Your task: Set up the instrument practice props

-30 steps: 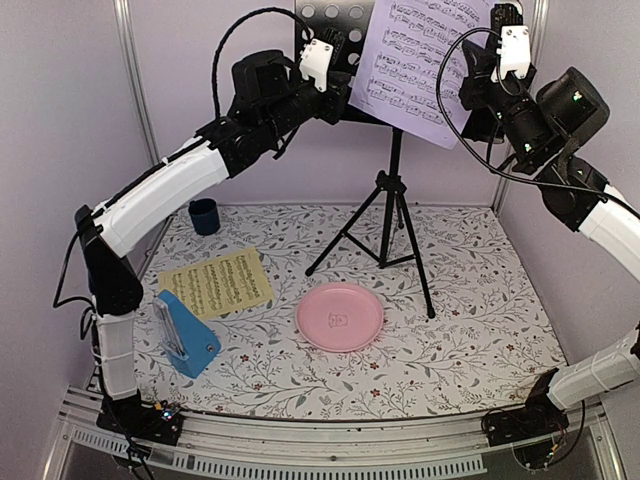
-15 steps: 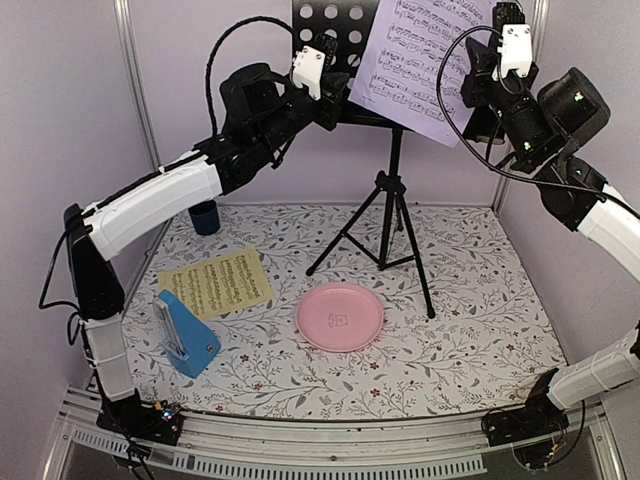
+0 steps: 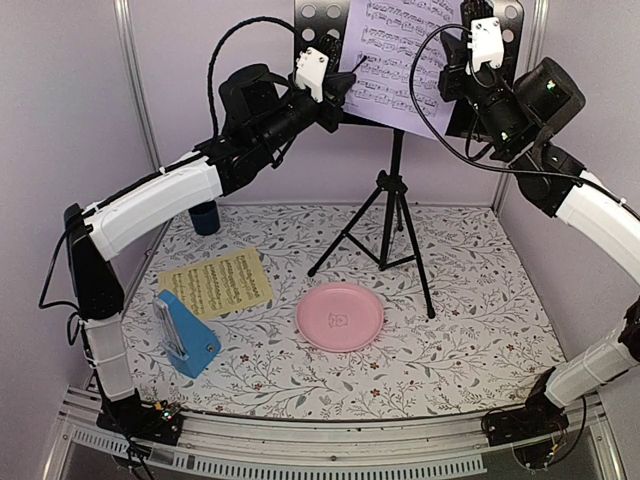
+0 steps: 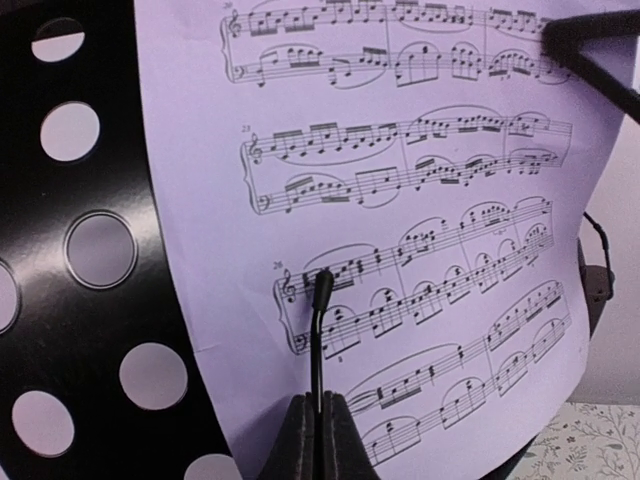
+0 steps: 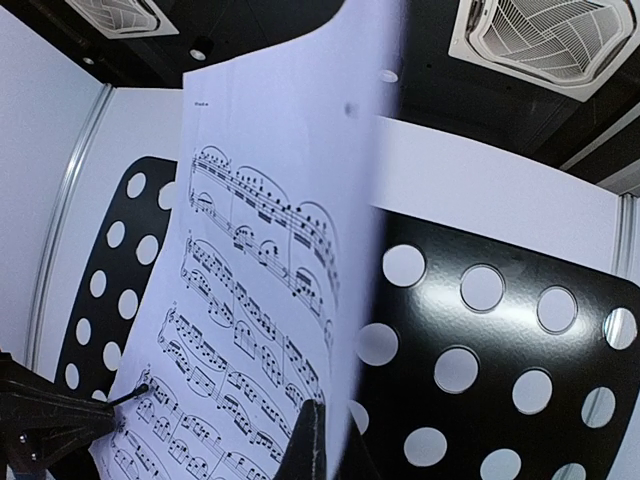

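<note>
Now your right gripper (image 5: 312, 445) is pinching the edge of the lilac sheet (image 3: 395, 60), which hangs in front of the desk of the black music stand (image 3: 393, 200). Your left gripper (image 4: 320, 440) is squeezed closed, low down, just in front of that sheet.

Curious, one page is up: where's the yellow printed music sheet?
Top view: the yellow sheet lies on the table, left side, between the blue wedge metronome and dark blue cup.
</note>
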`<state>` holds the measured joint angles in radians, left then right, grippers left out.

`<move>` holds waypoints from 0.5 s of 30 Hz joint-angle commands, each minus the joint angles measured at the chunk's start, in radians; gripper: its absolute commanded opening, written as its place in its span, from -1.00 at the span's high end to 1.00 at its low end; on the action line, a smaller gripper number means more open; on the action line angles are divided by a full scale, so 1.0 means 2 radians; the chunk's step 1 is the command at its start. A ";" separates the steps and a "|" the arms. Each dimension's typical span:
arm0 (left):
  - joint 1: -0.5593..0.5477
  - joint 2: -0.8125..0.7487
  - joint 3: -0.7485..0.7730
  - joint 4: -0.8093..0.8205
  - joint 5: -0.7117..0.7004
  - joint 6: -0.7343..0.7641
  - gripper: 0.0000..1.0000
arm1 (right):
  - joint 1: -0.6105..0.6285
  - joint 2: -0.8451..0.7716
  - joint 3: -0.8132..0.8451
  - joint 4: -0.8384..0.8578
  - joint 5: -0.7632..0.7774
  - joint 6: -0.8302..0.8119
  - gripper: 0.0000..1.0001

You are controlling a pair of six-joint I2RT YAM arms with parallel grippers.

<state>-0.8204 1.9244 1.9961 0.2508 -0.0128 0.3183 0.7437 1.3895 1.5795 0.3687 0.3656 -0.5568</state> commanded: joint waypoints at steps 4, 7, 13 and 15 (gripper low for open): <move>-0.007 -0.009 -0.002 0.027 0.033 0.011 1.00 | -0.003 0.034 0.048 0.019 -0.068 -0.058 1.00; -0.006 -0.009 -0.002 0.026 0.035 0.012 1.00 | -0.003 0.049 0.063 0.018 -0.074 -0.075 1.00; -0.006 -0.008 0.000 0.026 0.041 0.013 1.00 | -0.003 0.072 0.079 0.021 -0.080 -0.077 1.00; -0.007 -0.007 0.000 0.026 0.041 0.014 1.00 | -0.003 0.078 0.085 0.024 -0.074 -0.072 1.00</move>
<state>-0.8200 1.9244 1.9961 0.2504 0.0166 0.3305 0.7437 1.5192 1.7046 0.3889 0.2222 -0.6968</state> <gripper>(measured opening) 0.031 0.009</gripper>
